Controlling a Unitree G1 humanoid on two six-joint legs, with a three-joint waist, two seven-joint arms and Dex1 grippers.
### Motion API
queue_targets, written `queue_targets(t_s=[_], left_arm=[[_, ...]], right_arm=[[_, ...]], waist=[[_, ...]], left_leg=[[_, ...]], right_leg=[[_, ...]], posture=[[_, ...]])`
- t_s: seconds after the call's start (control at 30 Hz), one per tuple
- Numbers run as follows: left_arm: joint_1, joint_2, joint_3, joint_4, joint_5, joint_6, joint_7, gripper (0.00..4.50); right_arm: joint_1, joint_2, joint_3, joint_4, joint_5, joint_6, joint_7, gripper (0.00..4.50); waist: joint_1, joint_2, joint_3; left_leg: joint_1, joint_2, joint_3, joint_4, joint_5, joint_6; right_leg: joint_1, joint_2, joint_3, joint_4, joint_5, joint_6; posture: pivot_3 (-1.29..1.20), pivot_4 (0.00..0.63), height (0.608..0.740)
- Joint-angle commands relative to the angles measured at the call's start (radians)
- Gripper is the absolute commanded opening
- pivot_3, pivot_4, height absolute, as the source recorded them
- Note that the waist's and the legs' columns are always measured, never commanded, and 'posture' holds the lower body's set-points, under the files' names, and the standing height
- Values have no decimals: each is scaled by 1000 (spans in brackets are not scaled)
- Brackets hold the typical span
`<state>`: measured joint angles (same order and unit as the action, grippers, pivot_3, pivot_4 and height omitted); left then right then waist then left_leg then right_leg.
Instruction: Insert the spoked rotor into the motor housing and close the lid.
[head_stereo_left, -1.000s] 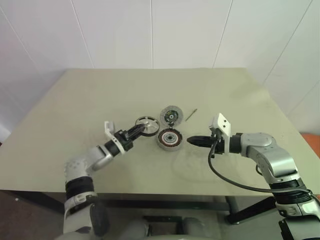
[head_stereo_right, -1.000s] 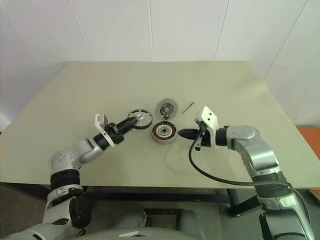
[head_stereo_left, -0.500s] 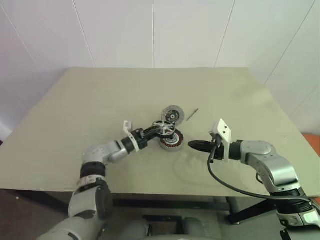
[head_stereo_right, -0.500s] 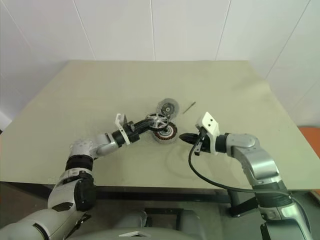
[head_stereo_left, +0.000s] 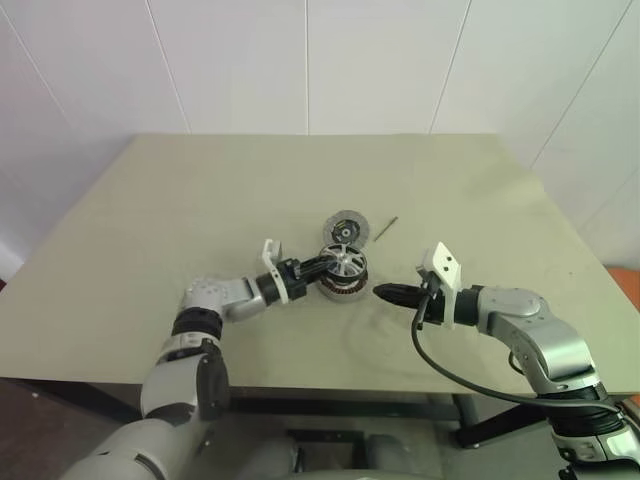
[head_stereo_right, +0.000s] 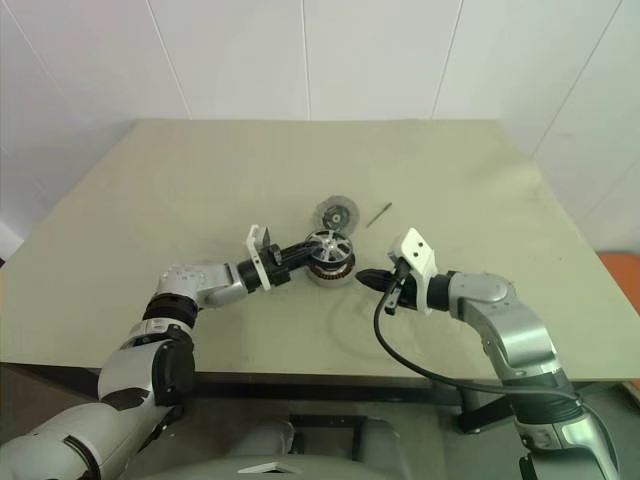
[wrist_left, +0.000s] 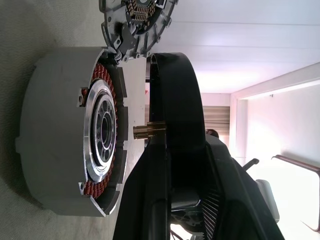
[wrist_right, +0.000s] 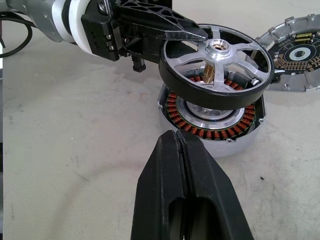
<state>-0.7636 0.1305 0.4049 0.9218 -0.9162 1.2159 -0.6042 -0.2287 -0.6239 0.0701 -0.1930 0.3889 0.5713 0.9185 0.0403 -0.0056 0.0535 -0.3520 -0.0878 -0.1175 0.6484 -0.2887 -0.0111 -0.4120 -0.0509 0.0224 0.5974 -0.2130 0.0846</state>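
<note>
Left end effector (wrist_right: 192, 35) carried one spoked rotor (wrist_right: 216, 66) over motor housing (wrist_right: 212, 122) (hovering)

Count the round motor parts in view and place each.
3: the spoked rotor held in the left fingers above the motor housing on the table; the lid lies just behind it.

My head's two eyes look forward and down over the table (head_stereo_left: 150, 200). My wrist cameras sit close, facing the motor housing (wrist_right: 215, 132) from nine and three o'clock, sharing it.
</note>
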Motion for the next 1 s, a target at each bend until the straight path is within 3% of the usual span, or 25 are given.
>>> queue_targets(t_s=[0.03, 1.0], left_arm=[[-42, 2, -10, 21, 36, -14, -55, 475], [-94, -15, -5, 137, 216, -71, -178, 475]], right_arm=[[-2, -4, -26, -43, 21, -1, -4, 0], [54, -23, -82, -90, 87, 17, -24, 0]], waist=[[0, 0, 0], [1, 0, -1]], left_leg=[[0, 0, 0, 0, 0, 0], [1, 0, 0, 2, 0, 0]], right_leg=[[0, 0, 0, 0, 0, 0], [2, 0, 0, 1, 2, 3]], posture=[[0, 0, 740], [0, 0, 740]])
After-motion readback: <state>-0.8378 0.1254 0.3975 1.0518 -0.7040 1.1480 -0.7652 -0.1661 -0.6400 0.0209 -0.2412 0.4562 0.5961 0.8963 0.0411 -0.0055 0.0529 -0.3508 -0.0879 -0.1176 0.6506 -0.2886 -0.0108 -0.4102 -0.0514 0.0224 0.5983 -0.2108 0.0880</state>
